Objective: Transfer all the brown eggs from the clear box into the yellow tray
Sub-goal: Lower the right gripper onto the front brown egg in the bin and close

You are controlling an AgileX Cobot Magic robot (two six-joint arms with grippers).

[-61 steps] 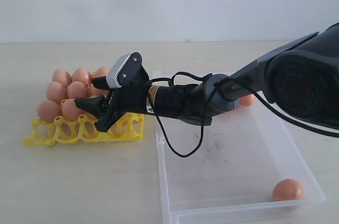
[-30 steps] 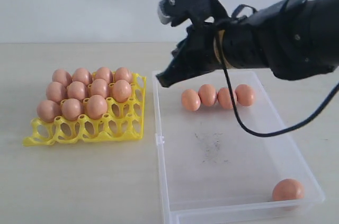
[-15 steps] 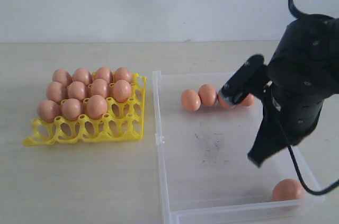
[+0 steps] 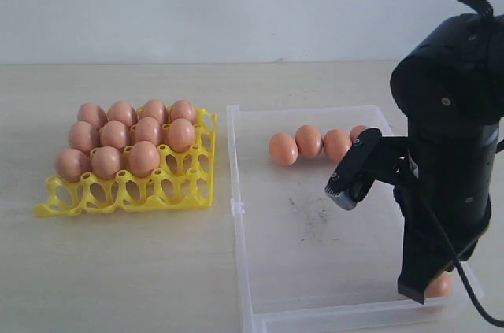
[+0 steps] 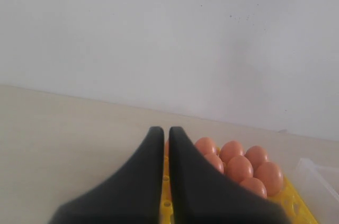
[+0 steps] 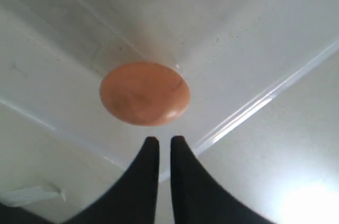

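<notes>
The yellow tray on the left holds several brown eggs in its back rows. In the clear box, a row of brown eggs lies by the far wall. One more egg rests in the near right corner, mostly hidden behind my right gripper. That gripper points down just above this egg, shut, with only a thin slit between the fingers and nothing in it. My left gripper is shut and empty, held well away from the tray's eggs.
The tray's front row of cups stands open. My right arm's dark body rises over the right end of the box and covers part of the far egg row. The box's near wall lies close under the gripper.
My right arm swung from the tray side across the box and is now over the near right corner egg. The tray's eggs have not moved.
</notes>
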